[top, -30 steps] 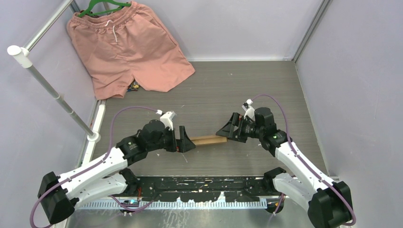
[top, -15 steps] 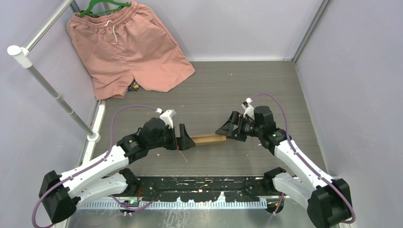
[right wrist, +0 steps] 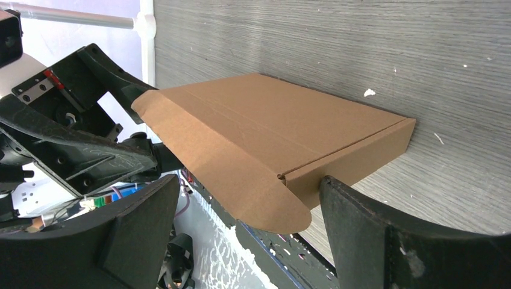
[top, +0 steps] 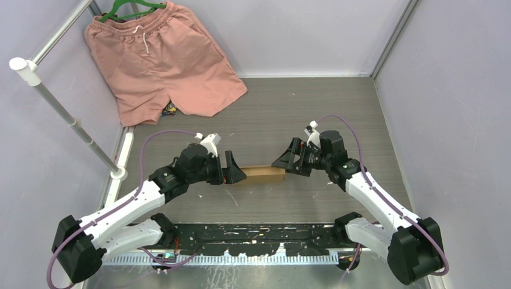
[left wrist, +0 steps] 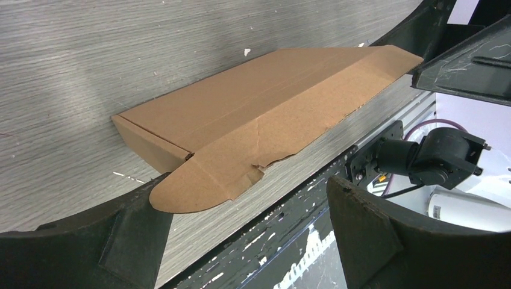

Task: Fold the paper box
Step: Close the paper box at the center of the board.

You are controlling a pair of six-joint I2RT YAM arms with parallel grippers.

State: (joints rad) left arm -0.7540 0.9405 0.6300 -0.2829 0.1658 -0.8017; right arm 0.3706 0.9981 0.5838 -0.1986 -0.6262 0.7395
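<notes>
Box (top: 262,174) lies lengthwise between left gripper (top: 234,171) and right gripper (top: 282,164), one at each end, both spread wide, holding nothing.

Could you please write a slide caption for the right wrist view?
Shallow brown cardboard box on the grey table, one round-cornered flap sticking out, framed by the open right claw.

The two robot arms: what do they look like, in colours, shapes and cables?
Both the left arm and the right arm have white shell links between bulky black joints. A thin purple cable runs along each to the wrist. The left gripper and right gripper are matte black, with broad wedge-shaped fingers, lightly scuffed.
</notes>
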